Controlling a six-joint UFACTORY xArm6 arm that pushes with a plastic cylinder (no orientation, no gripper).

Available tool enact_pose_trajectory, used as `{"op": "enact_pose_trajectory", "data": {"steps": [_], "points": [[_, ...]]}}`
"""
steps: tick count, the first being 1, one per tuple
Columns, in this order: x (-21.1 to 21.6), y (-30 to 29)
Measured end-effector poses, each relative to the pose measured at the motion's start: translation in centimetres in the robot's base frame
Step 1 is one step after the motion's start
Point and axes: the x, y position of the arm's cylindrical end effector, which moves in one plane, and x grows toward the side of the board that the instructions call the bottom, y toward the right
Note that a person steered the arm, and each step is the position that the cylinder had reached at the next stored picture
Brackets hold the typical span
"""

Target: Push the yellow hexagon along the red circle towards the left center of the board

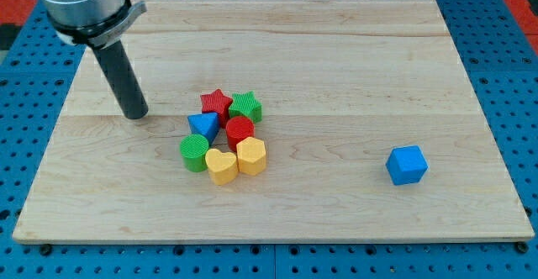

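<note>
Blue pegboard frame surrounds a pale wooden bench, planks running left to right. No claw on this rig, so there are no jaws to report as apart or together; the arm ends in a dark rod.

My tip sits on the bench toward the view's left, well apart from the cluster and to the upper left of it.

Cluster at board centre-left:
- yellow hexagon block, at the cluster's lower right
- red circle block, touching it just above
- yellow heart block, touching the hexagon on the view's left
- green circle block, left of the heart
- blue triangle block
- red star block
- green star block

Blue cube block lies alone, far to the view's right.

Progress, judged: hexagon and red circle are together but not yet shifted to the left centre; the push looks not begun. The tip is on the wrong side and would need to go round to the right of the hexagon.

Orientation: hexagon lies flat, face up; no clear long axis. One vertex appears to point toward the view's bottom, not certain.
</note>
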Motion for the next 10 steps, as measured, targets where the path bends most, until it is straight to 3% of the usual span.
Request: {"op": "enact_pose_trajectory", "data": {"steps": [2,6,10], "points": [[-3.6,11.5],[-3.2,19.4],[-1.0,16.4]]}}
